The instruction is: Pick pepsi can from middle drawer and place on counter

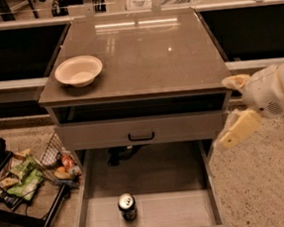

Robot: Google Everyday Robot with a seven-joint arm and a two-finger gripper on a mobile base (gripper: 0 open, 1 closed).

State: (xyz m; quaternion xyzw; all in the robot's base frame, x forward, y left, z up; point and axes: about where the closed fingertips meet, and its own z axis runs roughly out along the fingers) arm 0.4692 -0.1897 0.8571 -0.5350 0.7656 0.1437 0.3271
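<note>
The pepsi can (127,207) stands upright on the pale floor of the open middle drawer (175,209), near its front and left of centre. The counter (141,51) is the glossy grey-brown top above it. My gripper (223,112) is at the right, beside the cabinet's right front corner, at the height of the upper drawer front. Its two pale fingers (240,129) are spread apart and hold nothing. It is well above and to the right of the can.
A white bowl (78,70) sits on the counter's left front part. The upper drawer front (141,130) with a black handle is shut. A wire basket with snack bags (28,172) stands on the floor to the left. Speckled floor lies to the right.
</note>
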